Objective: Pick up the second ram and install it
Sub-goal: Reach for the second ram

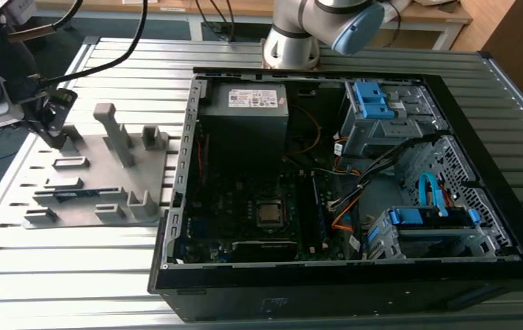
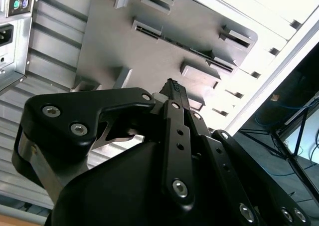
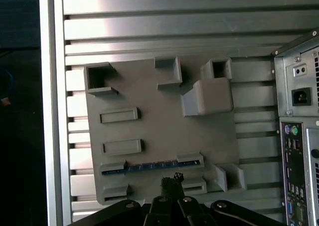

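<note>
Your gripper, jaws closed and empty, near the ram in grey fixture plate, slatted metal table, open computer case beside.

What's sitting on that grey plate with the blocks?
A blue-green ram stick stands on edge on the grey plate, between two blocks; its ends are hidden inside them.

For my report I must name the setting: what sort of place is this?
Probably a robotics lab or workshop for computer assembly: a robot arm stands at a slatted metal table beside an open computer case, with a grey fixture plate holding a memory stick.
</note>
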